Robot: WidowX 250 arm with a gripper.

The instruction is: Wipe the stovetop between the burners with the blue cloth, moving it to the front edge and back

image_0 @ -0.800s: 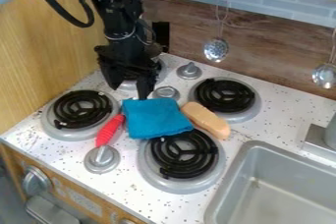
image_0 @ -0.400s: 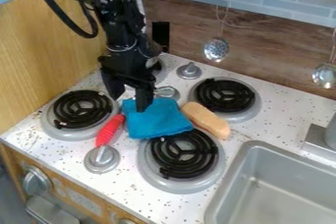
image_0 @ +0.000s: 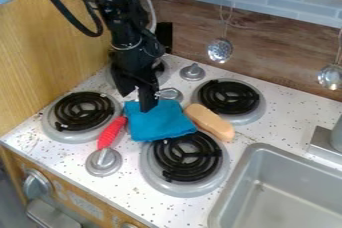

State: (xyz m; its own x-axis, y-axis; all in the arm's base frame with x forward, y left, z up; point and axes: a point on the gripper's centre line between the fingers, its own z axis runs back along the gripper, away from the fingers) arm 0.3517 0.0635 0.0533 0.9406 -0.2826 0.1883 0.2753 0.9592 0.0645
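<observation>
The black gripper (image_0: 136, 101) hangs at the upper left of the stove, fingers apart and pointing down. One fingertip overlaps the upper left corner of the folded blue cloth (image_0: 160, 122); whether it touches the cloth I cannot tell. Nothing is visible between the fingers. Along the cloth's left side lies a red handle (image_0: 111, 133), its lower end at a front knob. A peach-coloured oblong block (image_0: 209, 121) rests against the cloth's right side. The cloth slightly overlaps the back edge of the front right burner (image_0: 187, 158).
Other burners sit at the left (image_0: 83, 112), back right (image_0: 229, 97) and behind the gripper. Grey knobs (image_0: 192, 72) stand between them. A metal sink (image_0: 287, 192) is at the lower right. Ladles (image_0: 220, 50) hang along the back wall, and a wooden panel (image_0: 50, 47) rises on the left.
The gripper has moved down and slightly right, bringing one fingertip over the cloth's corner. Its fingers stand a little closer together. The cloth, handle and block have stayed put.
</observation>
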